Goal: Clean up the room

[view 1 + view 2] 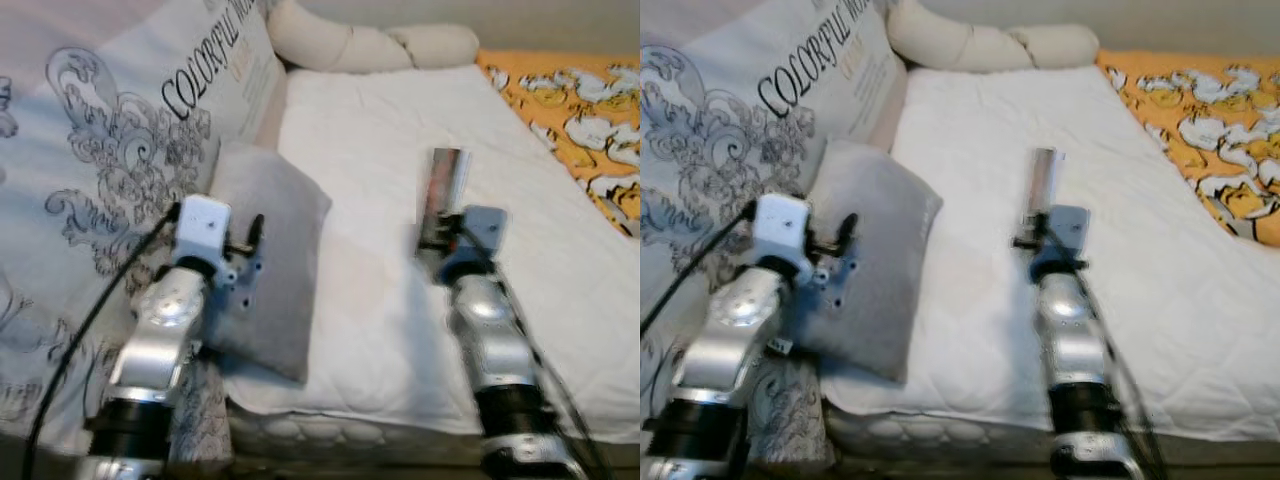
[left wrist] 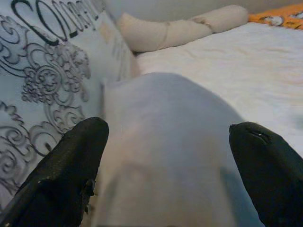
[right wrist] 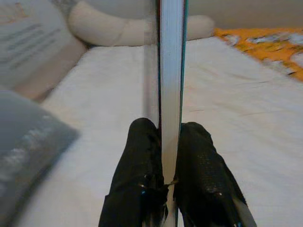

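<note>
- The right gripper (image 3: pixel 170 151) is pinching a thin, flat book with white page edges and a teal cover (image 3: pixel 170 71), its two black fingers (image 3: pixel 137 165) pressing on either side.
- The book is standing on edge over a white quilted mattress (image 3: pixel 236 118).
- A grey pillow (image 3: pixel 28 156) is lying near the gripper.
- A long cream bolster (image 3: pixel 113 28) is resting beyond, beside an orange patterned sheet (image 3: pixel 265 42).

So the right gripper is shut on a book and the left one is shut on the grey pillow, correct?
Not quite. The right gripper is shut on the book, but the left gripper has its jaws wide open over the grey pillow, as the left wrist view shows.
</note>
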You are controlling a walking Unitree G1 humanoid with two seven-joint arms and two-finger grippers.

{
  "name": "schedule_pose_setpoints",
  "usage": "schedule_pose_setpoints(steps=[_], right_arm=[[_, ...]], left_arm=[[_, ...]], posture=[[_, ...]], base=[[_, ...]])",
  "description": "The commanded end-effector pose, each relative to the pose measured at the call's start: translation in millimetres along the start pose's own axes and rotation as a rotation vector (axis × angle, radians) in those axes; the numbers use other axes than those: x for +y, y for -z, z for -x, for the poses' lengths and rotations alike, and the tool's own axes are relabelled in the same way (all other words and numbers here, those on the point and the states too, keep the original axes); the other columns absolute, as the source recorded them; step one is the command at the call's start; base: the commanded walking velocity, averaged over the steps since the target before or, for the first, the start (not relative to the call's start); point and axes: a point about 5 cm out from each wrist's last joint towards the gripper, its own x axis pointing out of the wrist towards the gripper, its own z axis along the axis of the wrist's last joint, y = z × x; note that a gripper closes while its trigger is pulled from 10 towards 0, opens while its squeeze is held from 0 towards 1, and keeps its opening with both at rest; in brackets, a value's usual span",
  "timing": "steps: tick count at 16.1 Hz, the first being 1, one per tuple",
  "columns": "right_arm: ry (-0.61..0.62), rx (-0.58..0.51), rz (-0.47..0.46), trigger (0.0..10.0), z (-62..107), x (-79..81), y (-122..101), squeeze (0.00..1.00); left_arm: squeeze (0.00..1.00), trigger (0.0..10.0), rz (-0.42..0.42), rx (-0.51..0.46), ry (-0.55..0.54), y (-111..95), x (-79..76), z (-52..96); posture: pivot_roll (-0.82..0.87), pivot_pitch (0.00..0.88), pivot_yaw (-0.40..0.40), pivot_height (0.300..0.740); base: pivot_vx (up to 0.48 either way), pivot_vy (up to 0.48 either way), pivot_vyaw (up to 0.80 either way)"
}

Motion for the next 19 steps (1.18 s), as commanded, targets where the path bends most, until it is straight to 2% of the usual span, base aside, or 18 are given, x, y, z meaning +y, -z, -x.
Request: schedule_pose_setpoints(steps=[1, 4, 7, 11, 13, 14, 16, 17, 19], right_arm=[[-0.006, -0.056, -0.003, 10.0, -3.5, -1.5, -14.1, 0.0], [-0.006, -0.056, -0.008, 10.0, -4.1, 0.0, -14.8, 0.0], [-0.01, -0.049, -0.012, 10.0, -2.5, -0.3, -13.6, 0.0], [-0.05, -0.02, -0.008, 10.0, -4.1, -1.9, -13.1, 0.0], [-0.126, 0.031, -0.006, 10.0, -10.3, -3.3, -14.5, 0.0], [-0.242, 0.155, -0.033, 10.0, -16.6, -1.1, -9.1, 0.0], [-0.382, 0.274, -0.02, 10.0, -24.0, -2.4, -8.3, 0.0], [-0.396, 0.289, -0.025, 10.0, -25.1, -3.3, -8.5, 0.0], [-0.449, 0.363, -0.076, 10.0, -32.8, -13.7, -10.4, 0.0]], left_arm=[[0.0, 10.0, 0.005, -0.013, 0.019, -3.5, -4.6, -1.5], [0.0, 10.0, 0.003, -0.008, 0.023, -3.4, -3.9, -1.8], [0.0, 10.0, -0.005, 0.008, 0.049, -0.9, -7.0, 0.3], [0.0, 10.0, -0.067, 0.01, 0.19, -3.5, -14.8, 9.2], [0.0, 10.0, -0.103, 0.006, 0.27, -8.2, -17.4, 14.5], [0.0, 10.0, -0.11, 0.005, 0.328, -11.7, -18.5, 19.0], [0.0, 10.0, -0.097, 0.02, 0.404, -12.5, -18.3, 26.9], [0.0, 10.0, -0.097, 0.024, 0.418, -12.3, -18.2, 28.3], [0.0, 10.0, -0.129, 0.071, 0.541, -8.6, -17.7, 38.4]], posture=[[-0.01, 0.0, 0.031, 0.74], [-0.01, 0.0, 0.036, 0.74], [-0.01, 0.0, 0.024, 0.74], [-0.01, 0.0, 0.021, 0.74], [-0.01, 0.0, 0.009, 0.74], [-0.01, 0.0, 0.009, 0.74], [-0.01, 0.0, 0.012, 0.74], [-0.01, 0.0, 0.012, 0.74], [-0.01, 0.0, 0.013, 0.74]], base=[[0.307, 0.0, 0.0], [0.3, 0.0, 0.0], [0.0, 0.0, 0.0], [0.0, 0.0, 0.0], [0.0, 0.0, 0.0], [0.0, 0.0, 0.0], [0.0, 0.0, 0.0], [0.0, 0.0, 0.0], [0.0, 0.0, 0.0]])
